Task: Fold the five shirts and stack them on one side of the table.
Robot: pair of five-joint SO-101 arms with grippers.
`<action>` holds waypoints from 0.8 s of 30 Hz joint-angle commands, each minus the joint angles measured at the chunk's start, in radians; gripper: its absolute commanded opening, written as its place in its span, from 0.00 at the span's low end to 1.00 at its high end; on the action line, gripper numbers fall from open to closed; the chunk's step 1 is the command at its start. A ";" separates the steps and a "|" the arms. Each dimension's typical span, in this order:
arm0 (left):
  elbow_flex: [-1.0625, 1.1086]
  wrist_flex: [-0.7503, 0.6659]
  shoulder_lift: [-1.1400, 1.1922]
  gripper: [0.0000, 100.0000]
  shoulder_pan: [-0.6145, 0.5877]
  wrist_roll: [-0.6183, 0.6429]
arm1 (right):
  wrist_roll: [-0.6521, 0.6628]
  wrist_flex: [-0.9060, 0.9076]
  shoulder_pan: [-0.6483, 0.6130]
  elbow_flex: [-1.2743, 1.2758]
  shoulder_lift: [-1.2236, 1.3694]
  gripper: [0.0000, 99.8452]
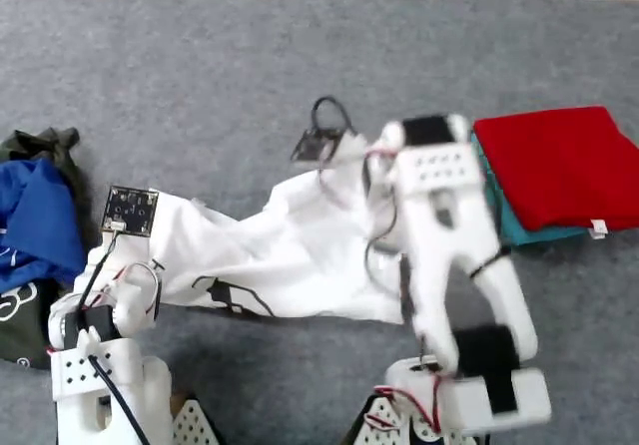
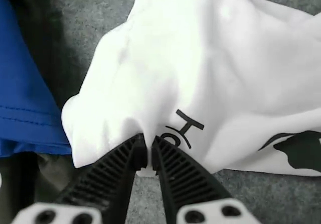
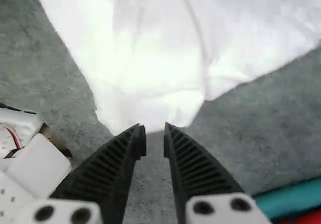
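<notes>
Left wrist view: your left jaws are closed on a fold at the edge of the white shirt [image 2: 200,58], right beside a bit of its black print.
Right wrist view: your right jaws sit at a pointed edge of the white shirt, low over the grey surface [image 3: 261,128]. You cannot tell whether they grip the cloth.
White shirt: it lies crumpled and unfolded across the middle of the surface, stretched between your two arms. More of the black print shows along its near edge.
Left arm [image 1: 100,365]: at the near left corner, its wrist over the shirt's left end.
Right arm [image 1: 449,235]: it reaches from the near edge over the shirt's right end.
Unfolded pile: a blue shirt [image 1: 40,216] lies on a dark green shirt [image 1: 40,146] at the left edge of the surface, just beside the white shirt's left end.
Folded stack: a red shirt [image 1: 559,166] rests folded on a teal shirt [image 1: 519,227] at the right edge, just beside your right arm.
</notes>
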 commanded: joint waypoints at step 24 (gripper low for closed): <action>-0.004 -0.006 -0.009 0.03 0.005 0.006 | -0.084 -0.341 -0.160 0.303 0.159 0.13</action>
